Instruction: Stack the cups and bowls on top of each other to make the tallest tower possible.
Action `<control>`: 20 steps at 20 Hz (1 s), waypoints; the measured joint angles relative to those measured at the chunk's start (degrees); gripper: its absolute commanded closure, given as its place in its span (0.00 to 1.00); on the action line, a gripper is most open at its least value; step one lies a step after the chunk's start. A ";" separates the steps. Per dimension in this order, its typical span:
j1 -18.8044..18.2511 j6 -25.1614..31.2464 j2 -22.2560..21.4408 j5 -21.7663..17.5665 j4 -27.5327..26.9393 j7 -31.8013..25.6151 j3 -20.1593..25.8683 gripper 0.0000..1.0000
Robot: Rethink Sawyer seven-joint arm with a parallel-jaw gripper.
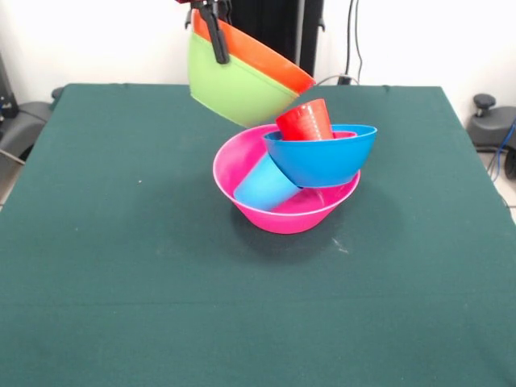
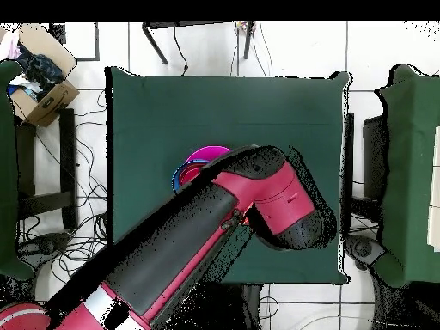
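Observation:
My gripper [image 1: 216, 42] hangs at the top of the front view, shut on the rim of a large green bowl [image 1: 232, 87] with a large orange bowl [image 1: 262, 55] nested in it. Both tilt in the air above and to the left of the tower. The tower's base is a large pink bowl [image 1: 278, 214] at the table's middle. A light blue cup [image 1: 262, 185] lies on its side inside it. A blue bowl [image 1: 322, 160] leans on the pink rim and holds a red cup [image 1: 306, 121]. In the overhead view the arm [image 2: 232, 219] hides much of the tower, but parts of the pink and blue bowls show.
The dark green table [image 1: 121, 242] carries only the tower. A cardboard box [image 2: 39, 86] and cables lie on the floor beside the table [image 2: 146, 112]. Other green-covered furniture [image 2: 412, 172] stands at the side.

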 measured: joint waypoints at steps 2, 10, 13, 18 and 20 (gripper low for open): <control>-0.02 0.29 -0.01 0.46 -0.01 0.00 0.00 1.00; -0.84 1.24 0.04 3.76 0.00 0.00 0.00 1.00; -1.07 1.24 0.12 4.73 0.00 0.00 0.00 1.00; -1.23 1.24 0.24 5.58 0.00 0.00 0.00 1.00; -1.31 1.24 0.27 5.98 0.00 0.00 0.00 1.00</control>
